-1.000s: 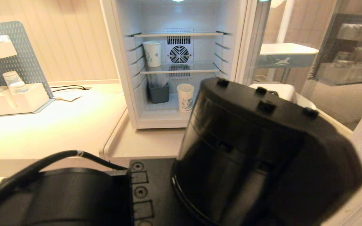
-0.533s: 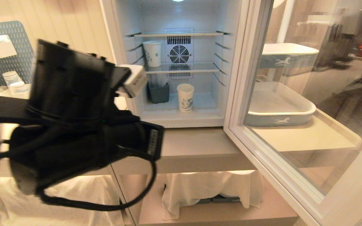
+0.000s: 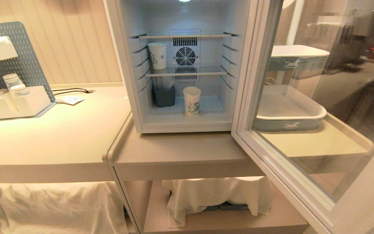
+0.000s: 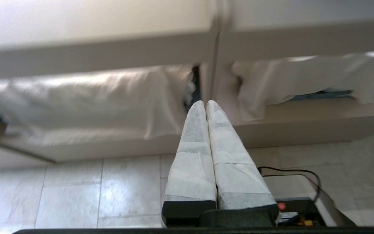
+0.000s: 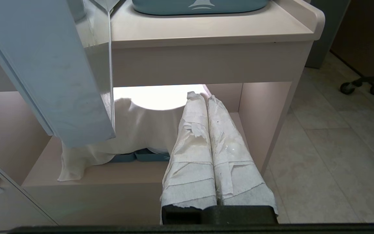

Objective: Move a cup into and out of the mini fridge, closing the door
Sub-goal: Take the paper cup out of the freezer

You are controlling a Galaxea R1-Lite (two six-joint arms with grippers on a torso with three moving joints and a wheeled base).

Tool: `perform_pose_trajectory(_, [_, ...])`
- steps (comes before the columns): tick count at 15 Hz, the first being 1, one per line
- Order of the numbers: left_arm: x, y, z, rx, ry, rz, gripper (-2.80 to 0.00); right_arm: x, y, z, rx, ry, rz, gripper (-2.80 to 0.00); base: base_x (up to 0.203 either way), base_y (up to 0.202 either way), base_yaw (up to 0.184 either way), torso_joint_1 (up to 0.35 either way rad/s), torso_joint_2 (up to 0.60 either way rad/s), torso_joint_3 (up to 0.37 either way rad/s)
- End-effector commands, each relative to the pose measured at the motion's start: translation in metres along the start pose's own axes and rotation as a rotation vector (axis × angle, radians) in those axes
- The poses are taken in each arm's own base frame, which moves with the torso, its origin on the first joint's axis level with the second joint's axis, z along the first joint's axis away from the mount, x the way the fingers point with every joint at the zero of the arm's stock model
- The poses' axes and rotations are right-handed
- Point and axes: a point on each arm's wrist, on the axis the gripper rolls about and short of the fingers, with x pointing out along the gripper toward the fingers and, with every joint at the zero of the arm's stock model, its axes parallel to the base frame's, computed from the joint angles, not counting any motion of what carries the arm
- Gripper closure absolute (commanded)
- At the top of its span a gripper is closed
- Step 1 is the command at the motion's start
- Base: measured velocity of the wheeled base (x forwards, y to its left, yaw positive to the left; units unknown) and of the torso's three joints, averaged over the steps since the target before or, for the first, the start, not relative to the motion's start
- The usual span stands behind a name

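Your mini fridge is standing open at the top centre of the head view, on the lower step of the table. The door is swinging wide toward the lower right of that frame, and you are looking through its glass at a blue-and-white tray. The cup is standing upright on the fridge floor, just right of a dark grey bin. Another cup is sitting on the glass shelf above, left of the fan. Your left hand is hanging low before the table's lower shelf, its wrapped fingers pressed together on nothing. Your right hand is pointing at the cloth-draped shelf under the fridge, fingers likewise pressed together and empty.
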Motion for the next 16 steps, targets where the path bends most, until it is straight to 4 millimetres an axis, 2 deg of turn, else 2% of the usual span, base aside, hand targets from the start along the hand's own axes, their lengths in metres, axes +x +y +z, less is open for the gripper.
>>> perform_pose_trajectory(1, [-0.035,0.001,-0.083,-0.031,-0.121,0.098,0.0,0.0,0.0,0.0,0.0,0.0,0.002,0.0,0.0,0.0,0.0,0.0,0.0,0.0])
perform_pose_trajectory(3, [-0.021,-0.002,-0.139,0.005,-0.087,0.1,0.0,0.0,0.0,0.0,0.0,0.0,0.002,0.0,0.0,0.0,0.0,0.0,0.0,0.0])
perform_pose_trajectory(4, [-0.015,-0.003,-0.157,0.03,-0.115,0.087,0.0,0.0,0.0,0.0,0.0,0.0,0.002,0.0,0.0,0.0,0.0,0.0,0.0,0.0])
perform_pose_trajectory(6, [-0.007,-0.006,-0.175,0.067,-0.229,0.027,0.0,0.0,0.0,0.0,0.0,0.0,0.002,0.0,0.0,0.0,0.0,0.0,0.0,0.0])
perform_pose_trajectory(9, [0.001,-0.006,-0.17,0.081,-0.432,0.025,0.0,0.0,0.0,0.0,0.0,0.0,0.002,0.0,0.0,0.0,0.0,0.0,0.0,0.0])
perform_pose_trajectory(16, [0.003,-0.006,-0.174,0.066,-0.396,0.037,0.0,0.0,0.0,0.0,0.0,0.0,0.002,0.0,0.0,0.0,0.0,0.0,0.0,0.0])
